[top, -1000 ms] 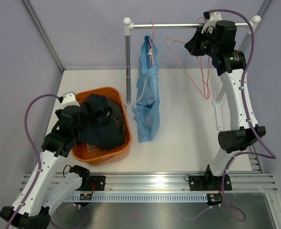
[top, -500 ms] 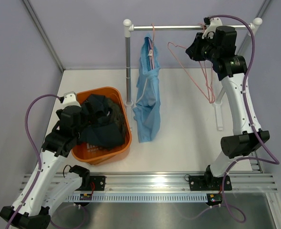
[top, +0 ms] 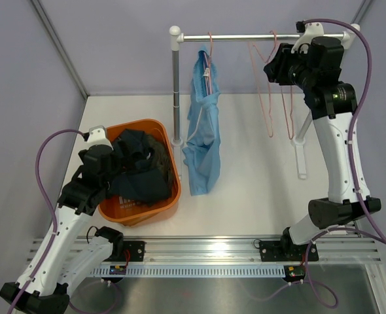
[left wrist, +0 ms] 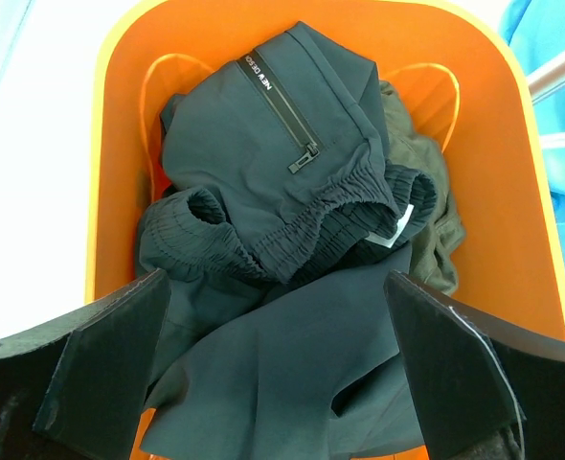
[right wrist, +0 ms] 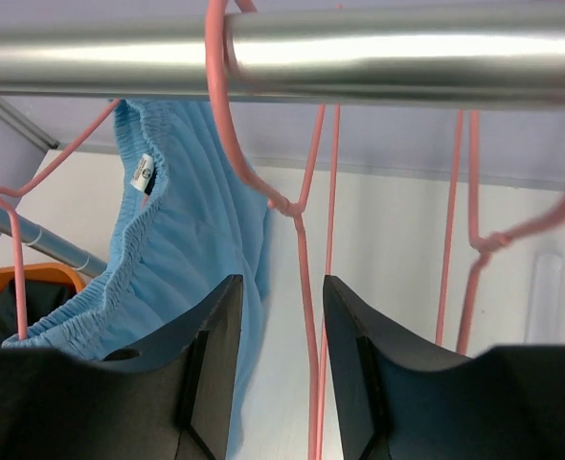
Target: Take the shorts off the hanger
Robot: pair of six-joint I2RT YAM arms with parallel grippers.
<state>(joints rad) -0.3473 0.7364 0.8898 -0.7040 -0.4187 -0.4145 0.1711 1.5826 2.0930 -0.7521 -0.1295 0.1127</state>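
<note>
The light blue shorts (top: 203,131) hang from a pink hanger (top: 209,62) at the left of the rail (top: 239,36): the last pair up there. The navy shorts (left wrist: 273,125) and olive shorts (left wrist: 436,220) lie heaped in the orange basket (left wrist: 110,96), with the left gripper (left wrist: 275,278) hovering over them, fingers spread wide and holding nothing. Over at the rail's right end, the right gripper (right wrist: 280,287) sits by the empty hangers (top: 269,98), fingers narrowly parted, a pink wire loose in the gap. Best play, I'd say: back off cleanly so the wire doesn't snag, cross to the blue pair, pinch the waistband and draw it off without dragging the hook from the rail.
</note>
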